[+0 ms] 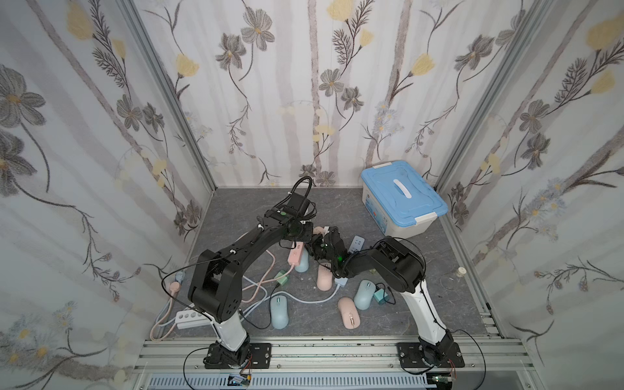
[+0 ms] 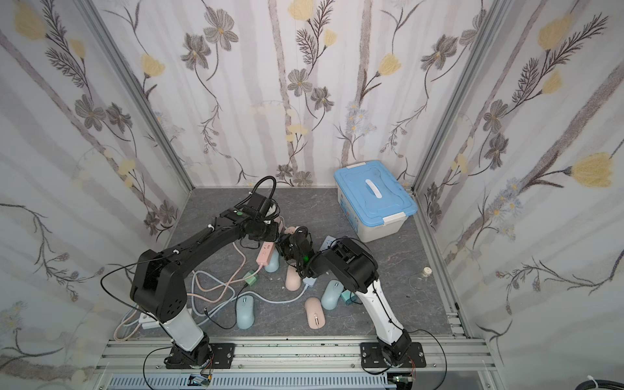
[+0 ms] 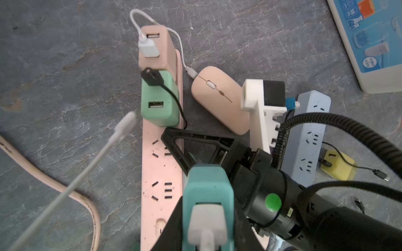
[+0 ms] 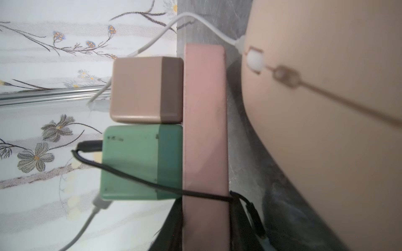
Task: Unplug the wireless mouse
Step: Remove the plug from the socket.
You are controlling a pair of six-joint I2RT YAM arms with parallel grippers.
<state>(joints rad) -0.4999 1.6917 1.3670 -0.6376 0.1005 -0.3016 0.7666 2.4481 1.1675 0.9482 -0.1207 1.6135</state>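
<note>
Gripping left hand [image 3: 207, 228]: closed tight around teal charger [image 3: 206, 191]
Right hand [image 4: 205, 239]: narrow, pinching pink power strip [image 4: 204, 108]
Pink mouse [image 3: 217, 97]: lying on desk [image 3: 65, 65], white cable [image 3: 191, 72] plugged in

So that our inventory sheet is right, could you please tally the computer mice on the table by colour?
Light blue mice: 3
Pink mice: 3
Total: 6
</note>
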